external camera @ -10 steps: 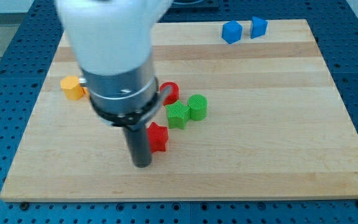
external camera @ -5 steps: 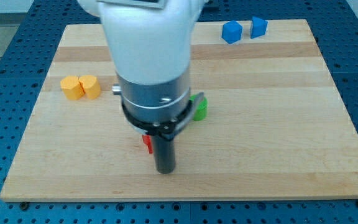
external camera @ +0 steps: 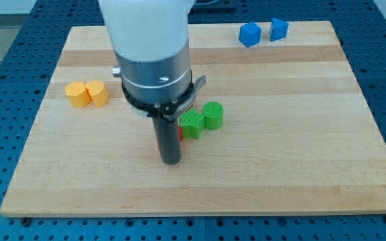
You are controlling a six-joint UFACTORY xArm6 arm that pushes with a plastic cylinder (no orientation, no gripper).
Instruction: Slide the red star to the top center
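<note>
My tip (external camera: 171, 161) is down on the board (external camera: 293, 154), lower centre-left. No pincer on this rig, just the straight rod, so nothing to report as apart or together.

The red star (external camera: 179, 133) is almost fully hidden behind the rod: only a thin red sliver shows at the rod's right edge, just above the tip. It looks to be touching the rod, but I can't confirm contact. Shape not readable from what shows.

Just to the right of that sliver sits a green block (external camera: 192, 124), ribbed top, shape unclear, touching or nearly touching the red. A green cylinder (external camera: 213, 114) sits up-right of it; the two greens are in contact.

Well off to the view's left: two yellow blocks (external camera: 79, 94) and (external camera: 98, 92), side by side and touching, shapes unclear.

At the view's top right: two blue blocks (external camera: 249, 34) and (external camera: 279, 29), close together with a small gap between them.

The arm body covers the board's upper centre-left.
</note>
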